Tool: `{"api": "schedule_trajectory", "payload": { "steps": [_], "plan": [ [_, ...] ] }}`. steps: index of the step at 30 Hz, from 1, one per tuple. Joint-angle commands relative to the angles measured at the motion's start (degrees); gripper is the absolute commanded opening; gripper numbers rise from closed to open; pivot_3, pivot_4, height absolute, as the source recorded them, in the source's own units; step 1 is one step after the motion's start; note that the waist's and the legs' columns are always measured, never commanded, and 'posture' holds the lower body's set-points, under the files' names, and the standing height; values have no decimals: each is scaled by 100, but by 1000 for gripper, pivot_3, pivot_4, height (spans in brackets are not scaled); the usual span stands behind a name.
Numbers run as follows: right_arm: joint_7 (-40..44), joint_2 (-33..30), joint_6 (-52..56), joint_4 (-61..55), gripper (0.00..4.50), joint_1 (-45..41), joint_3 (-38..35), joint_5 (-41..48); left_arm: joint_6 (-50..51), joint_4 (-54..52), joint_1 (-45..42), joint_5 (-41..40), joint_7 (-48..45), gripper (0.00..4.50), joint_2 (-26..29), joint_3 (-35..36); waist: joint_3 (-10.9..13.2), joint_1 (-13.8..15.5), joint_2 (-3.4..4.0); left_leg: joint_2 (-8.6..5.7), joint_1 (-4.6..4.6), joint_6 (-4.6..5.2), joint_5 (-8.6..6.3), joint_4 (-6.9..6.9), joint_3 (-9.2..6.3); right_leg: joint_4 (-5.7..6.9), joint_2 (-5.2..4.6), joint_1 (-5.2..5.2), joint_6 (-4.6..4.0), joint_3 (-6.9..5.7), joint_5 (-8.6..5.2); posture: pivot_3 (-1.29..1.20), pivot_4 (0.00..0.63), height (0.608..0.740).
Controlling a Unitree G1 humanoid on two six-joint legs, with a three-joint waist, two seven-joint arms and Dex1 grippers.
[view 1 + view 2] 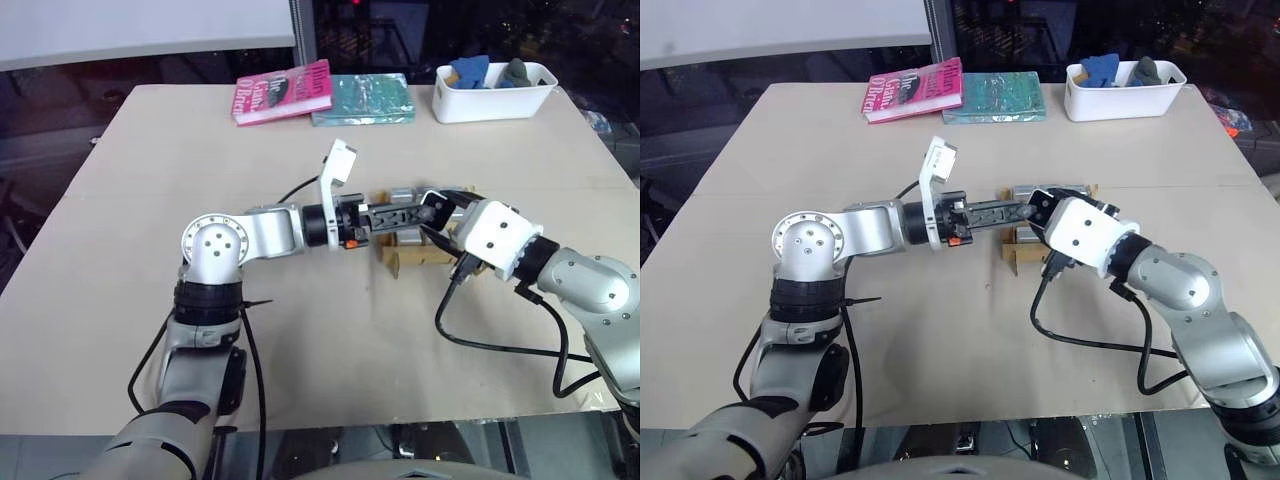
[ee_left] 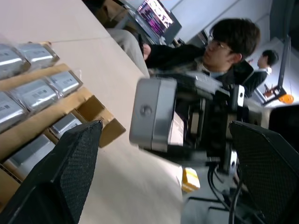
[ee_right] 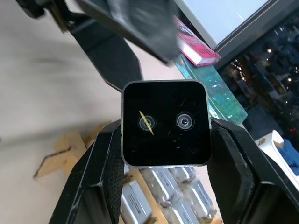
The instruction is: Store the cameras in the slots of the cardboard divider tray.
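Right gripper [image 3: 163, 154] of mine is clamped on one camera [image 3: 164, 122] by its sides, black lens face toward my wrist, just above the cardboard divider tray [image 1: 412, 252]. My left gripper [image 2: 163, 158] waits beside it, spread wide, empty. I'd square the camera over a free slot before lowering.

Above the bench [image 1: 940, 330], the left gripper [image 1: 1025, 211] and right gripper [image 1: 1038, 208] meet over the cardboard divider tray [image 1: 1012, 250], beyond it a white bin [image 1: 1120, 100]
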Motion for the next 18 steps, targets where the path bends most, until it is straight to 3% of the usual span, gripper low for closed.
{"api": "schedule_trajectory", "payload": {
  "steps": [1,11,18],
  "plan": [
    [-78,67,2,-255,1956,-137,-80,-138,8,-75,-137,-132,99,4500,-70,220,0,5,0,0,1,-4,2,1,-2,1,0,1,0,-1,0,0,150,740],
    [-42,117,353,-311,1956,-32,-308,-96,69,-197,-67,-116,-16,4500,34,313,0,6,0,-1,2,-10,6,1,-6,5,2,2,0,-7,0,0,150,740],
    [-35,-155,-232,646,1956,321,-711,-310,-250,-630,283,177,-478,4500,390,351,0,15,0,-2,4,-10,6,0,-4,5,3,3,-1,-8,0,0,150,740]
  ]
}}
